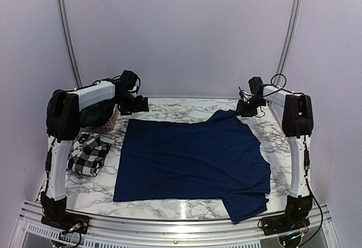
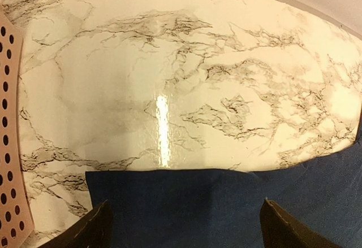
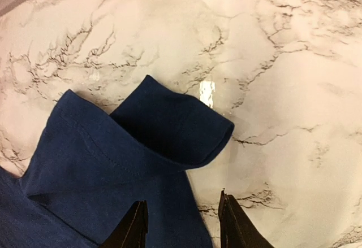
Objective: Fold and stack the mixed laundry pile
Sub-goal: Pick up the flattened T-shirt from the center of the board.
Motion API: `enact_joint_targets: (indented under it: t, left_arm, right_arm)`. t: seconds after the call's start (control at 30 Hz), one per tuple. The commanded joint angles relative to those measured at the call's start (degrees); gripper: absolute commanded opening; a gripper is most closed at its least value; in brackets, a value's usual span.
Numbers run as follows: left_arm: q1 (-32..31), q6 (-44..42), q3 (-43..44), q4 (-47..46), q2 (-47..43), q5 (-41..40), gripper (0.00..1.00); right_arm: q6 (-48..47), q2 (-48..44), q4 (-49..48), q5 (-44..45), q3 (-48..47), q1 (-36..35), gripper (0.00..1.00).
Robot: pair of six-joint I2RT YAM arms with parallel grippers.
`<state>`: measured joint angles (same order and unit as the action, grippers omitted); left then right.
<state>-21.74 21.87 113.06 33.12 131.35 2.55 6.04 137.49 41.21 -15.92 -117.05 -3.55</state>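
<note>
The navy blue T-shirt point(image 1: 192, 160) lies spread flat across the marble table point(image 1: 186, 109). My left gripper point(image 1: 134, 105) hovers over its far left corner, and in the left wrist view that gripper point(image 2: 184, 222) stands wide open above the straight edge of the T-shirt point(image 2: 186, 203) with nothing between the fingers. At the far right sleeve is my right gripper point(image 1: 247, 109). In the right wrist view its jaws point(image 3: 182, 220) are partly apart, straddling the edge of the sleeve point(image 3: 141, 146), whose tip is curled over. The cloth is not pinched. A folded black-and-white check shirt point(image 1: 87, 155) rests at the left.
A pink perforated basket point(image 1: 111, 121) stands at the far left and holds a dark green garment point(image 1: 93, 112). Its wall point(image 2: 8, 146) shows at the left edge of the left wrist view. Bare marble point(image 3: 283, 90) lies beyond the sleeve, and the back wall is close behind.
</note>
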Motion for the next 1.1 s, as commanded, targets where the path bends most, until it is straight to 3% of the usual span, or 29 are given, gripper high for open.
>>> enact_joint_targets:
  t: [0.0, 0.17, 0.4, 0.83, 1.07]
  left_arm:
    - [0.3, -1.6, 2.2, 1.0, 1.5, 0.4, 0.94]
    - [0.3, -2.8, 3.4, 1.4, 2.7, 0.2, 0.94]
    - [0.3, -5.2, 8.3, 5.0, 5.6, -3.9, 0.93]
    - [1.2, -8.3, 11.4, 8.9, 9.9, -7.5, 0.72]
    - [1.4, -7.8, 12.5, 9.2, 11.6, -9.2, 0.76]
  right_arm:
    - [-3.0, 3.2, 3.0, 6.5, -3.7, -2.6, 0.39]
    - [-4.0, 5.3, 3.8, 8.8, -3.7, -4.9, 0.37]
    - [-4.8, 6.0, 5.5, 10.5, -3.3, -6.5, 0.0]
    - [-1.1, 2.3, 6.0, 5.9, -6.9, -0.9, 0.0]
    - [-0.7, 3.5, 5.7, 2.3, -5.5, -0.8, 0.0]
